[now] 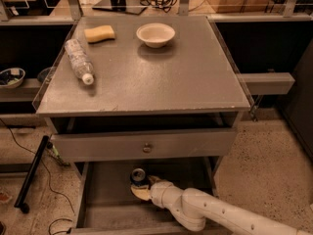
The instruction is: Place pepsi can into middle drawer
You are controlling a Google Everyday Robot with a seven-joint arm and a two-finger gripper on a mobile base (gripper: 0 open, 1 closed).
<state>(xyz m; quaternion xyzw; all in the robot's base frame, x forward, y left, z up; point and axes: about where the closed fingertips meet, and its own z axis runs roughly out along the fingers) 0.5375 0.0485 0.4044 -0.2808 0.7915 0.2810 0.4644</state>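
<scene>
Grey and flat, the worktop (195, 82) on the cabinet carries a clear plastic bottle (78, 60) lying on its side, a yellow sponge (100, 33) and a white bowl (155, 34). The bowl looks empty. Under the worktop is a partly open drawer with a small round knob. Below that, the middle drawer (105, 199) is pulled out. The pepsi can (138, 176) stands upright in it, near the back and about halfway across. Nothing else shows in this drawer but the can and the robot's white arm (220, 214), which reaches in from the right. The end effector (142, 190) is down in the drawer, touching the can or just beside it on the near side. I cannot tell if it is holding the can or not. I think the can is light and stiff, but its thin sides could dent if squeezed hard. It is smooth and round, so it may slip, or roll if it tips. The best place to hold it is around the middle of its sides, top up.
</scene>
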